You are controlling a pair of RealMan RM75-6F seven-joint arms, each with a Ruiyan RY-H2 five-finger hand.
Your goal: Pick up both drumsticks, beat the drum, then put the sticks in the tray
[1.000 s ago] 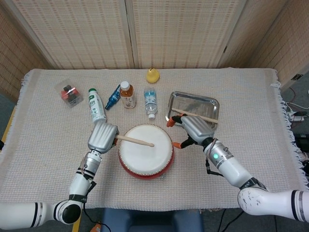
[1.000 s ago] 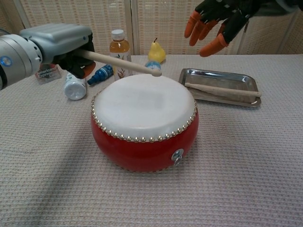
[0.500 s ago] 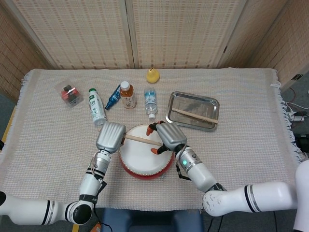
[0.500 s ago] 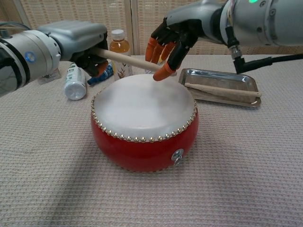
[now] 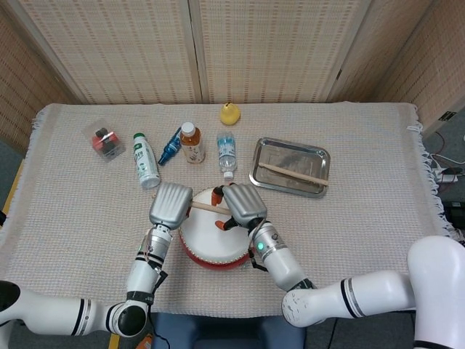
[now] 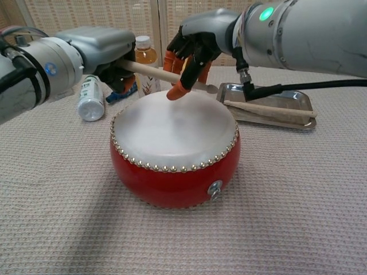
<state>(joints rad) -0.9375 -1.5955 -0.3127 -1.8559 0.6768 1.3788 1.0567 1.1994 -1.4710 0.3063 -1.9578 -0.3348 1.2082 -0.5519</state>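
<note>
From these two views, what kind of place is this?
Likely an indoor lab or demo room: a cloth-covered table set with props, woven folding screens behind it, and cables on the floor at right.

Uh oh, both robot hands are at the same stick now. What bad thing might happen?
The left hand grips a drumstick over the drum, and the right hand is reaching around it. If the handover is fumbled, the stick might drop and roll off the drum. The bottles just behind could get knocked over.
</note>
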